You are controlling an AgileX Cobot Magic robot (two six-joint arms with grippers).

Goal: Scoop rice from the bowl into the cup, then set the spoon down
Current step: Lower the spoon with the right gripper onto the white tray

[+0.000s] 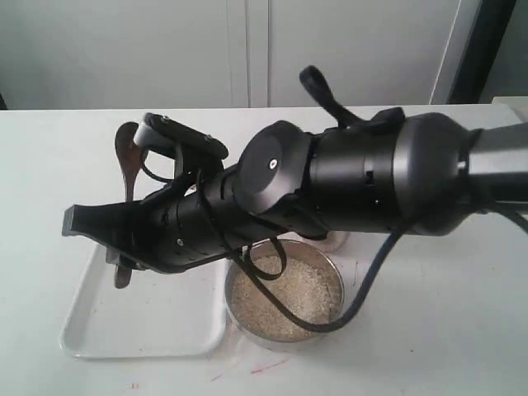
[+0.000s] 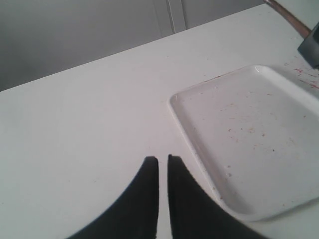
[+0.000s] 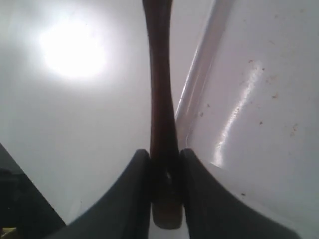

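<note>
My right gripper [image 1: 115, 242] reaches across to the left and is shut on the handle of the dark reddish-brown wooden spoon [image 1: 128, 157]. The spoon stands nearly upright with its head up, above the far left edge of the white tray [image 1: 140, 322]. Up close, the right gripper [image 3: 164, 154] clamps the spoon handle [image 3: 159, 89] near its end, beside the tray rim [image 3: 199, 84]. The steel bowl [image 1: 239, 318] holds rice [image 1: 289, 293] at front centre. The cup is hidden behind the right arm. My left gripper [image 2: 163, 159] is slightly open and empty, over bare table beside the tray [image 2: 249, 129].
The bulky right arm [image 1: 371, 173] spans the middle of the table above the bowl, and a black cable [image 1: 363, 289] loops over the rice. The tray has small reddish specks. A white wall stands behind the table.
</note>
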